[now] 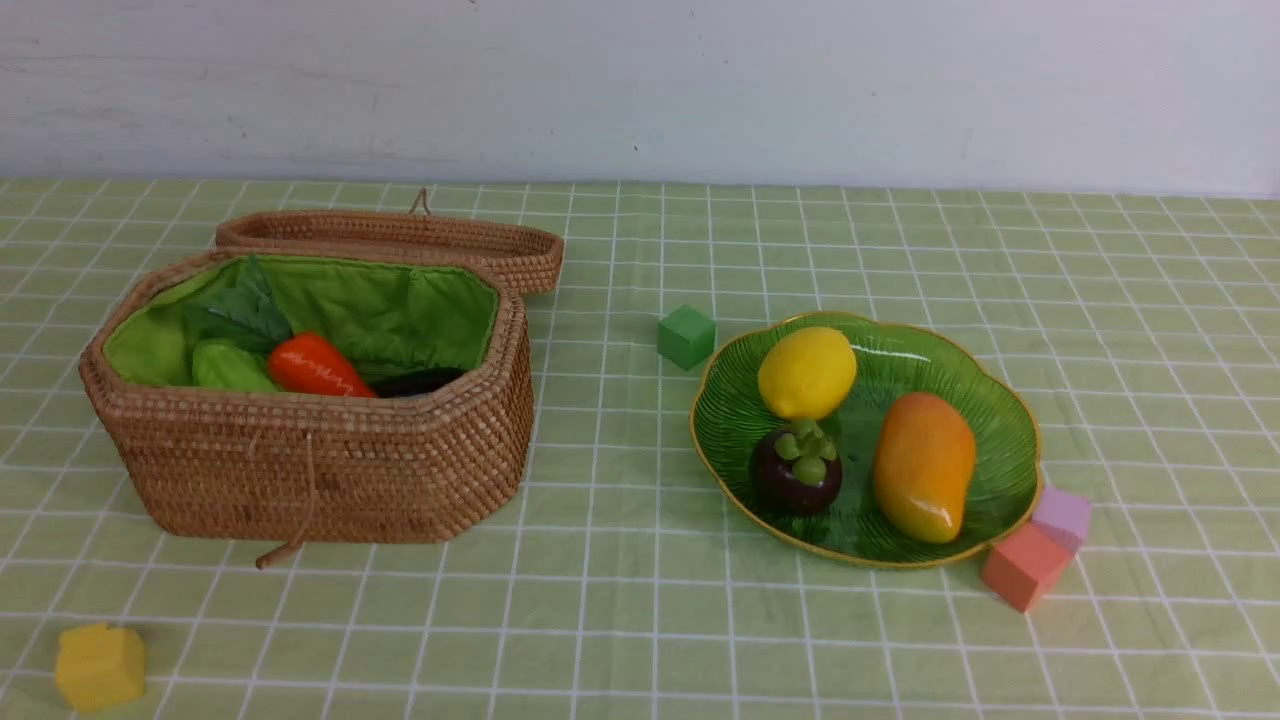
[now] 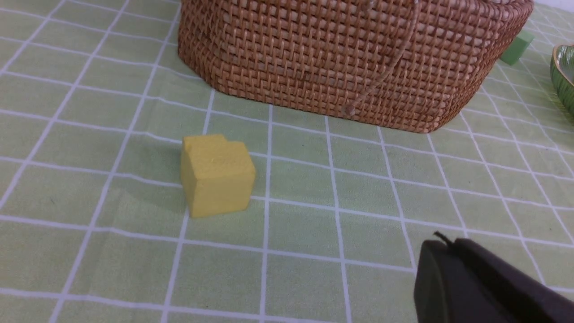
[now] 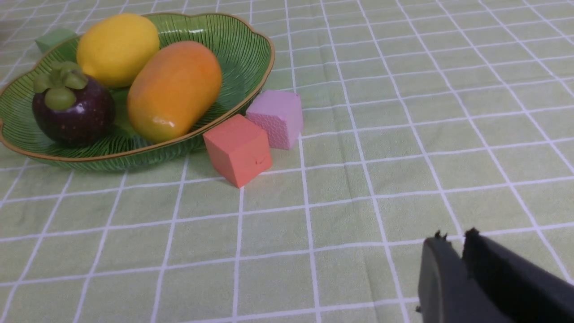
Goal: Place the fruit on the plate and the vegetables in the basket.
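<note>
Glossy orange-yellow oblong toy mango [image 1: 923, 466]: likely light, slippery; grasp across its middle.
Left gripper [image 2: 441, 251]: pressed together.
Right gripper [image 3: 453, 244]: slightly parted, empty.

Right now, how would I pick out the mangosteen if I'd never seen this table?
Find the green glass plate on the table's right side, holding three fruits. The mangosteen sits at its near left edge, just in front of the lemon and left of the mango. It is the only dark purple one, with a green cap.

Open cloth between basket [image 1: 310, 455] and plate [image 1: 865, 545]
Green cube [image 1: 686, 336] sits just behind that gap; red cube [image 1: 1022, 565] and pink cube [image 1: 1062, 516] crowd the plate's right rim
</note>
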### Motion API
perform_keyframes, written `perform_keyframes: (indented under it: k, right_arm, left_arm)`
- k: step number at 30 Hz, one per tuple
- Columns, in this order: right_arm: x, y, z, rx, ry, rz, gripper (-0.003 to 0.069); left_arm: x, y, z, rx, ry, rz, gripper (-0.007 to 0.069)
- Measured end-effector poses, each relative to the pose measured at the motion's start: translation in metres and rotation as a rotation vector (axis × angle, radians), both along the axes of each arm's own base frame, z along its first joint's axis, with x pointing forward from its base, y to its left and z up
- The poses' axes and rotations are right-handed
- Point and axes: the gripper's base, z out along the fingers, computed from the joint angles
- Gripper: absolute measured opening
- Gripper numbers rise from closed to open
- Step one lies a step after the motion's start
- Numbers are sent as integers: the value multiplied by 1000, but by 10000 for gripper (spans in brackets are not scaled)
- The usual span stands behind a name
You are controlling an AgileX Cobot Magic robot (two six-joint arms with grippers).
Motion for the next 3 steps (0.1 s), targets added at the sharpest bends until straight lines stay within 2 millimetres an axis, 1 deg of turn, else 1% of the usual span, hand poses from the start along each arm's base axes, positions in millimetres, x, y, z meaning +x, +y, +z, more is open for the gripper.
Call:
perform_keyframes:
  k: [3]
  right_arm:
    - [0,0,0,0,0,0,79]
  left_arm:
    - [0,0,0,0,0,0,-12]
